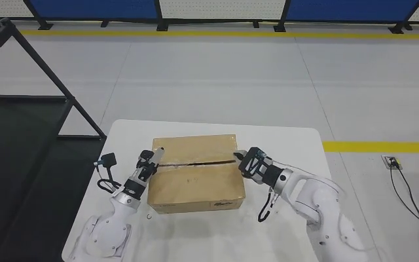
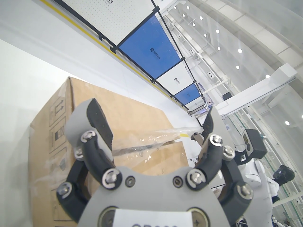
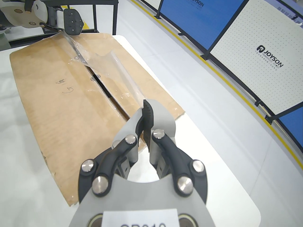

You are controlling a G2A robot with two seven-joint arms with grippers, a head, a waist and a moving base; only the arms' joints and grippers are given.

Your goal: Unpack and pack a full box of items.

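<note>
From above, the box [image 1: 196, 171] sits in the middle of the table [image 1: 281, 141], with an arm at each end of its seam.

Left wrist view: the left gripper [image 2: 153, 119] gapes wide and holds nothing. The lifted tape [image 2: 161, 134] runs between its fingers.

Right wrist view: the right gripper [image 3: 147, 112] seems pinched tight on the tape's end. A hard pull might tear the strip or drag the box sideways.
</note>
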